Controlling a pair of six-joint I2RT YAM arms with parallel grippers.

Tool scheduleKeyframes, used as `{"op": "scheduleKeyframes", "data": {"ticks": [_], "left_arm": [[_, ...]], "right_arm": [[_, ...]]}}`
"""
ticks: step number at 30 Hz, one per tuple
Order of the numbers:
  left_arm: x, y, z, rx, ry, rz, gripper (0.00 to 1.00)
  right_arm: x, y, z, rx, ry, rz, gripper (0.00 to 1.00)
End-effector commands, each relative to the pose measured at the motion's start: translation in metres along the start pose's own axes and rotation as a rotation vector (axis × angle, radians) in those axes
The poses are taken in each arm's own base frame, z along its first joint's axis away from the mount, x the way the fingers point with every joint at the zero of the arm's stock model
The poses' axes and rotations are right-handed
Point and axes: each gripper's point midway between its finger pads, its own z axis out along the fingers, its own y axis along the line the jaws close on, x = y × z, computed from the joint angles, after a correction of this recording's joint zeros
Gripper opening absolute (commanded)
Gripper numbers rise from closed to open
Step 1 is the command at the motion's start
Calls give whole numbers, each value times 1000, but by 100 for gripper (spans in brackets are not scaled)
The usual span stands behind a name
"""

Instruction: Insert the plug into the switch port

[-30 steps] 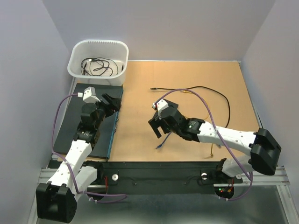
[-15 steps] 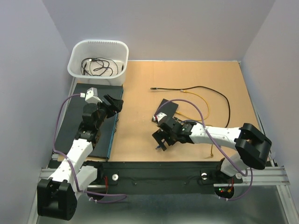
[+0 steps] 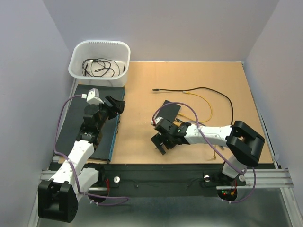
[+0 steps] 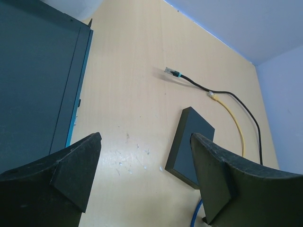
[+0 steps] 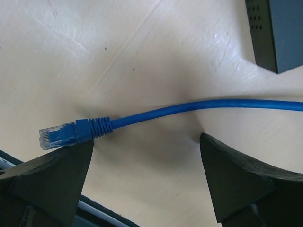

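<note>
Both jaws stand wide and empty: left gripper [image 4: 144, 142], right gripper [image 5: 147, 156]. The white bin [image 3: 97, 79] at 11 o'clock holds black cables [image 3: 102, 68]. We see the plug [image 5: 54, 135] lying between the right fingers [image 5: 227, 175], axis 3-to-9, tip toward 9 o'clock.

Switch box [image 4: 189, 149] mid-table, plug [image 5: 59, 134] just in front of it.
The plug lies on the table [image 3: 142, 94] on the box's near side, under the right gripper's [image 5: 147, 142] spread fingers. Two loose cables [image 4: 187, 79] trail behind and right of the box. A tub [image 3: 99, 43] sits far left, a flat panel [image 3: 71, 123] before it; the left gripper [image 3: 113, 105] hangs, fingers apart, over the panel's right edge.
</note>
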Motion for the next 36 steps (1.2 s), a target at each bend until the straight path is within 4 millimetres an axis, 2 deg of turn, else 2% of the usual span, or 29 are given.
{"op": "scheduleKeyframes", "data": {"ticks": [1,7,9,11,12,15,18,22,23,25,26,29,32,36], "left_arm": [[-6,-7,0,41,-31,13,86],[-3,-6,2,50,-22,12,86],[-1,-6,3,53,-16,12,86],[0,-6,4,57,-11,13,86],[1,-6,4,57,-11,15,86],[2,-5,5,53,-4,18,86],[3,-3,5,46,-4,21,86],[6,2,6,29,2,28,86],[7,3,6,25,5,29,86],[9,6,6,17,7,30,86],[9,7,5,18,1,29,86],[12,7,7,25,3,12,86],[15,5,9,38,18,3,86],[16,4,9,44,25,2,85]], "right_arm": [[-21,19,10,-63,-66,50,98],[-58,23,36,-38,-168,34,91],[-78,30,47,-53,-215,21,91],[-105,39,49,-82,-292,9,89],[-108,39,57,-77,-299,6,89],[-137,43,66,-61,-365,6,88],[-148,48,70,-74,-375,-8,88],[-157,53,59,-100,-405,-67,89],[-159,50,44,-96,-431,-75,89],[-160,42,29,-64,-460,-103,89],[-163,34,10,-39,-497,-99,89],[-170,20,-18,13,-561,-122,89],[-171,6,-22,34,-567,-138,89],[-165,-11,-7,36,-525,-155,89]]}}
